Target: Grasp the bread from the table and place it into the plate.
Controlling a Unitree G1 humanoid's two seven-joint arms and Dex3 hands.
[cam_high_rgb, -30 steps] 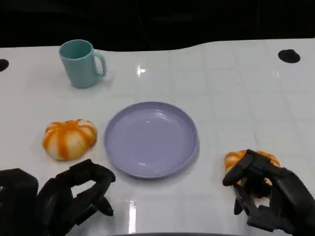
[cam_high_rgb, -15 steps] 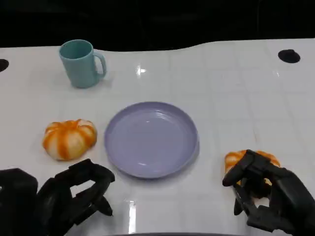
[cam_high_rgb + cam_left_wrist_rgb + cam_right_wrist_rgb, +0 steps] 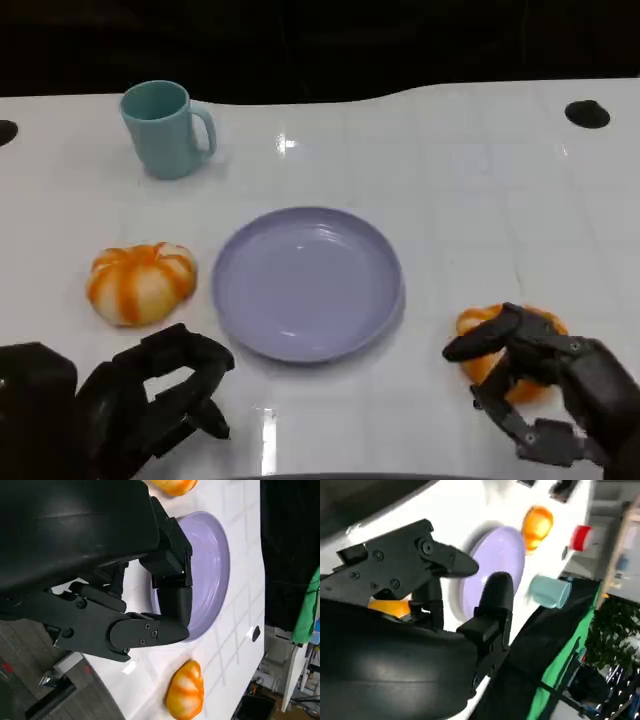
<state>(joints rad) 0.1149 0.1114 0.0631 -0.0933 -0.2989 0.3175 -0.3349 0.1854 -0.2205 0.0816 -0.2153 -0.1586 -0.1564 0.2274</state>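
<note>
Right of plate (image 3: 307, 282) | right hand (image 3: 545, 385) fingers opening over bread (image 3: 505, 345) | left hand (image 3: 150, 395) clenched, holding nothing

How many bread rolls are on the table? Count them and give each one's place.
2. One bread roll lies left of the plate, ahead of the left hand. The other bread roll lies right of the plate, under the right hand's fingers.

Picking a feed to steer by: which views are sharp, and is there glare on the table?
Head view: sharp, with small glare spots on the table beyond the plate and near the left hand. Left wrist view: sharp. Right wrist view: motion-blurred and soft, the cup smeared.
</note>
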